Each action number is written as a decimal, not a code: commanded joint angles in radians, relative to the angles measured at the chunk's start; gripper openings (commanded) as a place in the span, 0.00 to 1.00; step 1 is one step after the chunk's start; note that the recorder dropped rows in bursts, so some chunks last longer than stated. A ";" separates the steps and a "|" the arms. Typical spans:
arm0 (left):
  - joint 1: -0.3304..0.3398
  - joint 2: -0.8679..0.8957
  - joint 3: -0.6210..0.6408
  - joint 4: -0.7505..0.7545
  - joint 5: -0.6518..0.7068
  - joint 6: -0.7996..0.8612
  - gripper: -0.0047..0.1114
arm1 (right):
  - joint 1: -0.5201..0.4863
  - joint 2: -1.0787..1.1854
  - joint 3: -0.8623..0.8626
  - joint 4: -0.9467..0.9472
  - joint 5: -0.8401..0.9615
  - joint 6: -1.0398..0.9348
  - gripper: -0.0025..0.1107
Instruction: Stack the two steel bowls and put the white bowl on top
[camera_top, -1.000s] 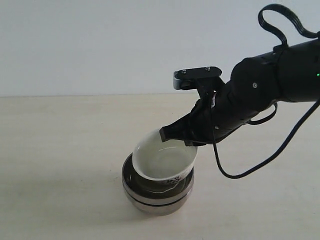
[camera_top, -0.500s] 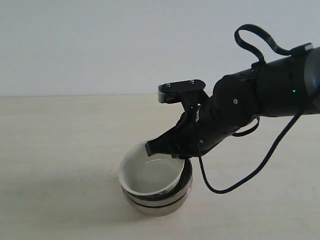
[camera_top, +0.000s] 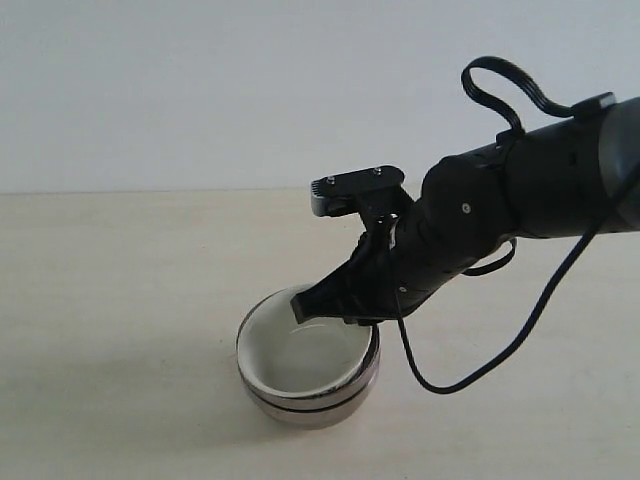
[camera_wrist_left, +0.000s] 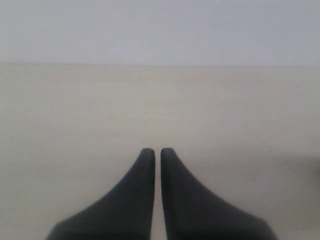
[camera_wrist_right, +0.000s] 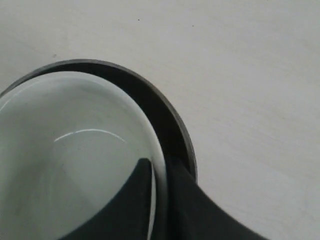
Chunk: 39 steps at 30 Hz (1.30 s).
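Where the two steel bowls (camera_top: 312, 408) stand stacked on the bench (camera_top: 120, 300), found nested on top: white bowl (camera_top: 300, 352), upright. Pinched at its rim by right fingers (camera_wrist_right: 137, 200), one inside, one outside against the steel rim. Left fingers (camera_wrist_left: 135, 200) all but pressed together, holding nothing, over bare bench.

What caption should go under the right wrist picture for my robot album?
Right pincer pinches the white bowl by its rim, nested in the steel bowls.

White bowl (camera_top: 300, 355) in stacked steel bowls (camera_top: 312, 410), front-ctr on table (camera_top: 120, 300).
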 joint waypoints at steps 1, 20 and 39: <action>-0.005 -0.003 0.003 0.000 -0.008 -0.005 0.07 | 0.001 -0.005 0.003 0.002 0.000 -0.014 0.27; -0.005 -0.003 0.003 0.000 -0.008 -0.005 0.07 | 0.127 -0.105 0.019 0.012 0.129 -0.104 0.02; -0.005 -0.003 0.003 0.000 -0.008 -0.005 0.07 | 0.192 -0.051 0.069 0.024 0.016 -0.084 0.02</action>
